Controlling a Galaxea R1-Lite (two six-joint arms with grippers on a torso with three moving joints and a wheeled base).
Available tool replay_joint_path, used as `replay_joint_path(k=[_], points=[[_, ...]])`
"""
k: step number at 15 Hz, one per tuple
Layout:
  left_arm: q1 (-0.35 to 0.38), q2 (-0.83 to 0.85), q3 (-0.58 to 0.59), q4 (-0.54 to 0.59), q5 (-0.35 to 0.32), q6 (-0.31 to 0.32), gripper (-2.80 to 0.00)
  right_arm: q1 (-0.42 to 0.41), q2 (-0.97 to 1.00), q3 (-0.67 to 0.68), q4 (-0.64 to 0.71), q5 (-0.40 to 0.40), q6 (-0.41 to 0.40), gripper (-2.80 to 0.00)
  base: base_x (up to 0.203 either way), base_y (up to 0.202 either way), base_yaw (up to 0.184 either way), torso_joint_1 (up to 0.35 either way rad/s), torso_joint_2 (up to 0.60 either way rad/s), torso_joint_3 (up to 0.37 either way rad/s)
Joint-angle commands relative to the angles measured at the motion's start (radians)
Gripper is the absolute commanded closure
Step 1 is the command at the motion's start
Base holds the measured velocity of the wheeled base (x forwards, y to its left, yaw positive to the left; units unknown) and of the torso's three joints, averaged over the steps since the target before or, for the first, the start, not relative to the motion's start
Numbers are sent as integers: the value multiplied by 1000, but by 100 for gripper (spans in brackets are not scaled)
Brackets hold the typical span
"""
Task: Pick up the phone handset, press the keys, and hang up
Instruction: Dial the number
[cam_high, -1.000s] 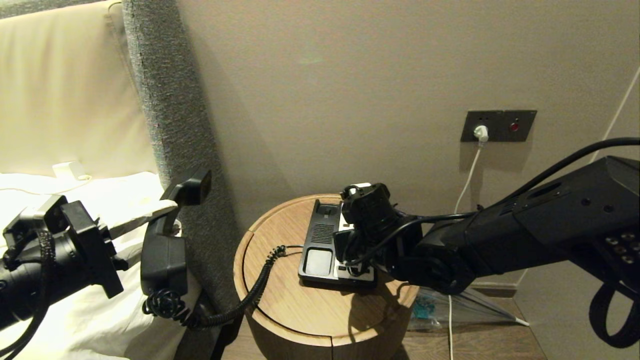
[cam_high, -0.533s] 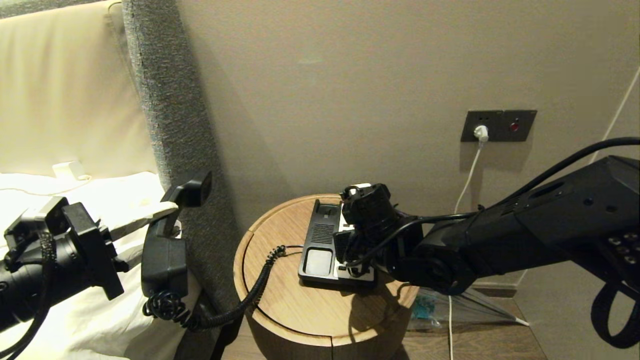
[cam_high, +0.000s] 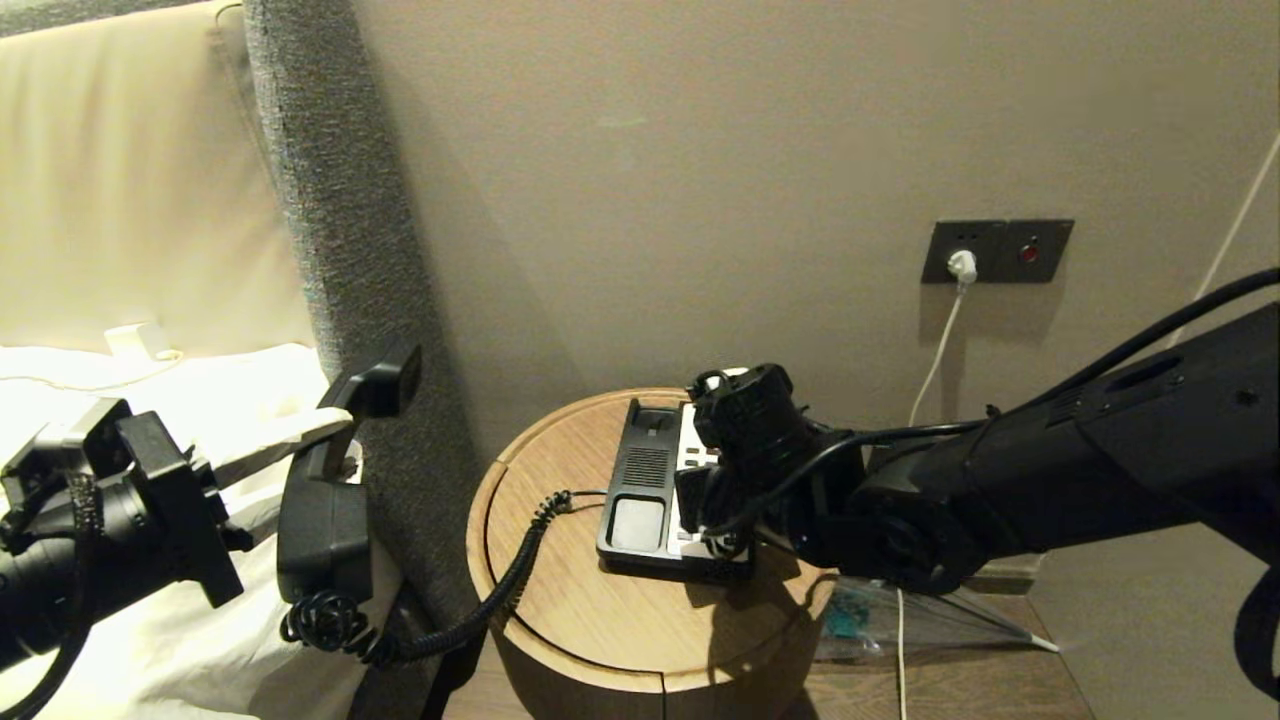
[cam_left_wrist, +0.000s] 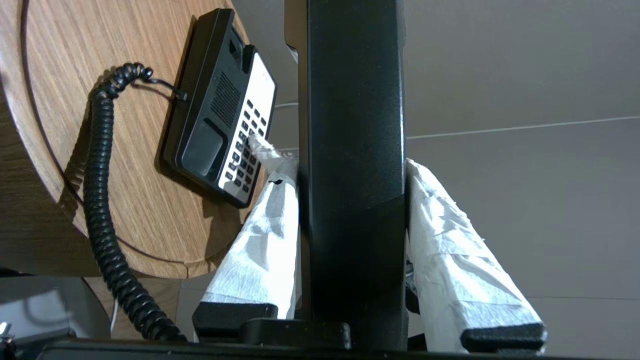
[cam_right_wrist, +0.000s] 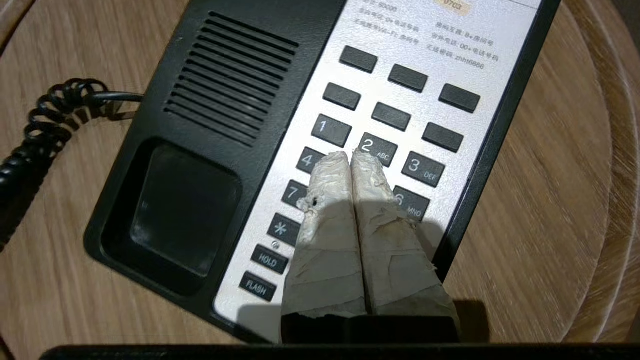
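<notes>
The black phone handset (cam_high: 325, 500) hangs upright over the bed, left of the table, and my left gripper (cam_left_wrist: 350, 165) is shut on its middle (cam_left_wrist: 352, 125). Its coiled cord (cam_high: 500, 590) runs to the phone base (cam_high: 640, 490) on the round wooden table (cam_high: 600, 620). My right gripper (cam_right_wrist: 351, 156) is shut, with nothing between its paper-wrapped fingers. Its tips point down at the keys (cam_right_wrist: 390, 117), over the middle column just below the 2 key. Whether they touch a key I cannot tell. In the head view the right gripper (cam_high: 705, 500) covers most of the keypad.
A grey padded headboard (cam_high: 340, 250) and white bedding (cam_high: 150, 400) stand close to the left of the table. A wall socket with a white plug (cam_high: 962, 265) and a hanging cable is behind on the right. A clear plastic item (cam_high: 900, 610) lies on the floor.
My right gripper has shifted slightly right over the keypad. The left gripper and handset have barely moved.
</notes>
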Motion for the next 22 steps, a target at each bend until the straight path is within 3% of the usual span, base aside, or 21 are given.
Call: replay_joint_path(k=[1, 22], points=[[0, -5, 9, -5, -3, -7, 0, 6, -13, 4, -4, -2, 2, 0, 0, 0, 0, 0, 0, 0], [0, -5, 17, -5, -3, 17, 0, 6, 38, -41, -12, -2, -1, 0, 0, 0, 0, 0, 0, 0]])
